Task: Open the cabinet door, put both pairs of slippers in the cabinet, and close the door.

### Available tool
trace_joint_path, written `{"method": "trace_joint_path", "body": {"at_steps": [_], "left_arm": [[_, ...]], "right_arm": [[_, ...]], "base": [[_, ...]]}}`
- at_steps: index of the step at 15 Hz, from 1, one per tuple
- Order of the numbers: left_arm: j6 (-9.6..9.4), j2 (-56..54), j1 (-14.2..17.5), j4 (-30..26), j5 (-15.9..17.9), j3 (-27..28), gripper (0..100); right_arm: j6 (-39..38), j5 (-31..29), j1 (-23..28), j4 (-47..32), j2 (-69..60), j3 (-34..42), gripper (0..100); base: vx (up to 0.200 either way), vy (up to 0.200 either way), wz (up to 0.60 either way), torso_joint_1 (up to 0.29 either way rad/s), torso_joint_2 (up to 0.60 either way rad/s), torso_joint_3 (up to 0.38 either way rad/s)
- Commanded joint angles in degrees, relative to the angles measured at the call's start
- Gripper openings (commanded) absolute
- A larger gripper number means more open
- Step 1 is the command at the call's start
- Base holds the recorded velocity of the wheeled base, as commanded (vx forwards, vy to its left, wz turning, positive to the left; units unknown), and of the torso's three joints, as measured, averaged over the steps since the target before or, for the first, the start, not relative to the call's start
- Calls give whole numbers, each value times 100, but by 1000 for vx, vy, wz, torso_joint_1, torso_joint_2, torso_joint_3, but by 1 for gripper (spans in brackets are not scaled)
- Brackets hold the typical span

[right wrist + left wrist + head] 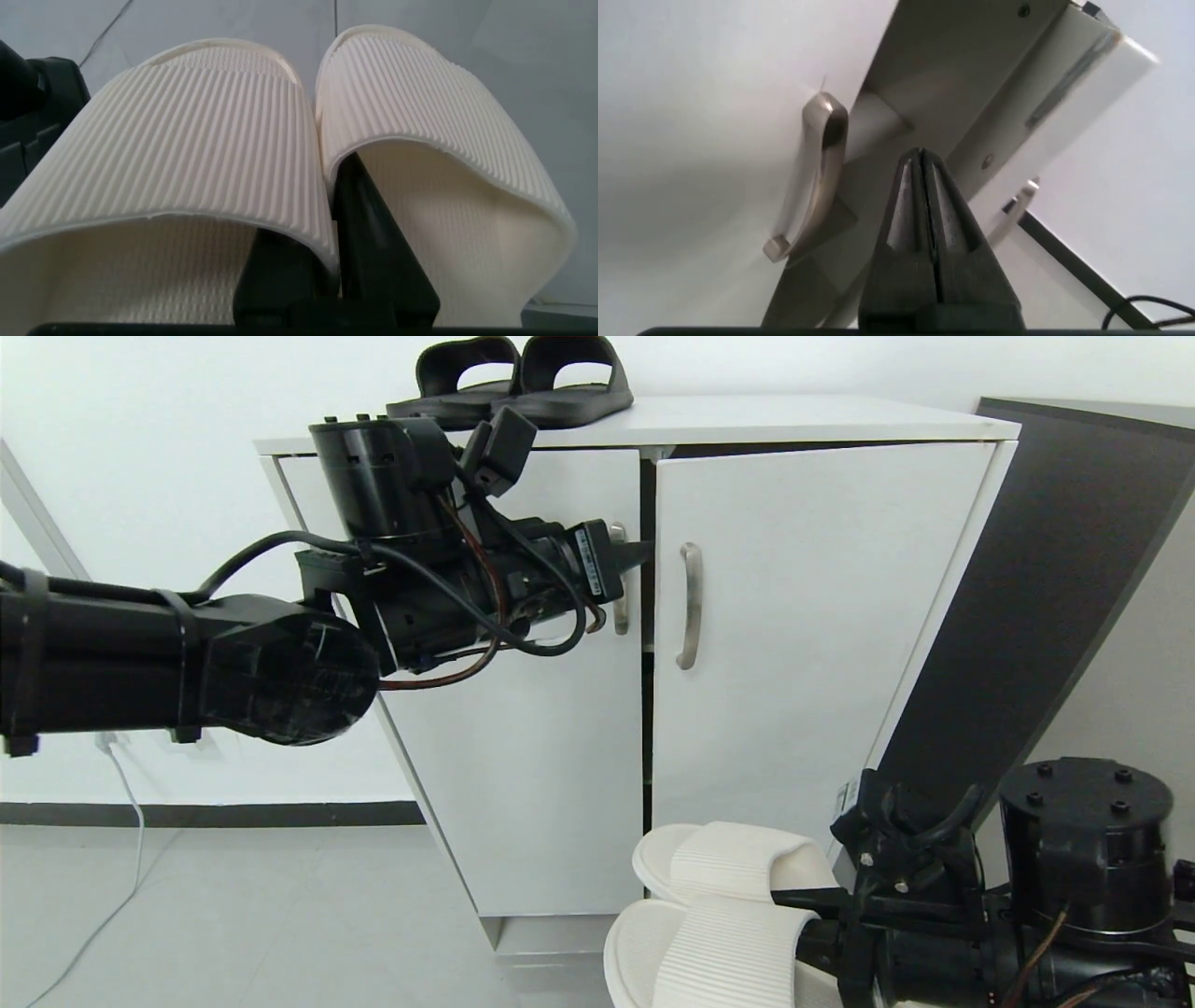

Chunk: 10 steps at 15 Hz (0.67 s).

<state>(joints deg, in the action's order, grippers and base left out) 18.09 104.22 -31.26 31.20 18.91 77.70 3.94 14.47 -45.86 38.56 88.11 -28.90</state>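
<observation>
White slippers (719, 905): long axis 10–4 o'clock, toes at 10, right gripper (794, 899) clamped on straps. Left gripper (642, 555) pinched closed at cabinet door (523, 784) edge.

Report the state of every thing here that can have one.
left gripper: shut, empty, tip at the gap between the doors.
right gripper: shut on the white slippers.
left door: looks closed.
right door: seems slightly ajar.
black slippers: lying on the cabinet top.
</observation>
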Motion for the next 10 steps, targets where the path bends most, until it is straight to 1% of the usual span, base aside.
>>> {"method": "trace_joint_path", "body": {"at_steps": [1,2,6,9,10], "left_arm": [[1,116,6,-61,-1,105,0],[1,125,6,-175,8,157,0],[1,125,6,-193,25,166,0],[-16,116,-30,-158,8,70,0],[-25,90,-117,-131,8,-36,0]], "right_arm": [[2,3,-2,-6,13,-1,0],[2,3,-11,-6,22,-1,0],[2,12,-46,-6,30,8,0],[11,12,-107,-15,92,78,0],[98,12,-151,-15,118,122,0]], "base": [[0,0,0,0,0,0],[0,0,0,0,0,0],[0,0,0,0,0,0],[-200,0,0,4,1,1],[-200,0,0,2,7,-2]]}}
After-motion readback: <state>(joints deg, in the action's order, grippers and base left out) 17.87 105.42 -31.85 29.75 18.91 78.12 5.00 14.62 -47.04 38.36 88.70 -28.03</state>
